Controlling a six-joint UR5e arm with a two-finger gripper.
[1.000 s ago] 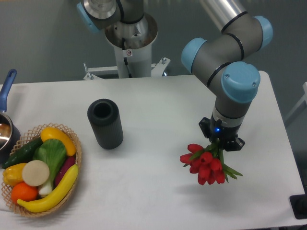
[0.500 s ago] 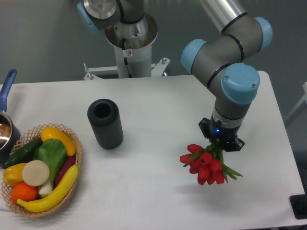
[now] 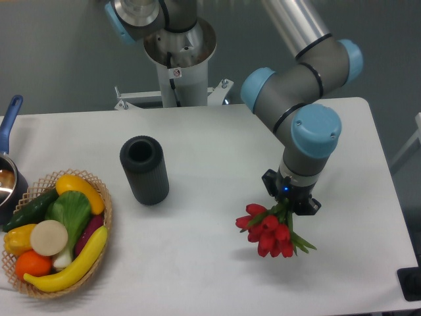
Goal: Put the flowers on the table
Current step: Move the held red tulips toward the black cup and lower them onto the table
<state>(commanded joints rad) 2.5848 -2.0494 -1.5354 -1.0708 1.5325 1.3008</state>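
Observation:
The flowers (image 3: pixel 266 231), a small bunch of red tulips with green stems and leaves, hang head-down just above the white table (image 3: pixel 210 158), right of centre. My gripper (image 3: pixel 290 203) points down over them and is shut on the stems at the top of the bunch. The fingers themselves are mostly hidden by the gripper body and the leaves. A faint shadow of the bunch lies on the tabletop below it.
A black ribbed cylinder (image 3: pixel 144 169) stands left of centre. A wicker basket (image 3: pixel 105 197) of colourful fruit and vegetables sits at the front left, with a pot with a blue handle (image 3: pixel 8 172) behind it. The robot base (image 3: pixel 177 59) is at the back edge.
The arm has swung a little to the left and toward the front, carrying the flowers with it. The grip on the stems is unchanged.

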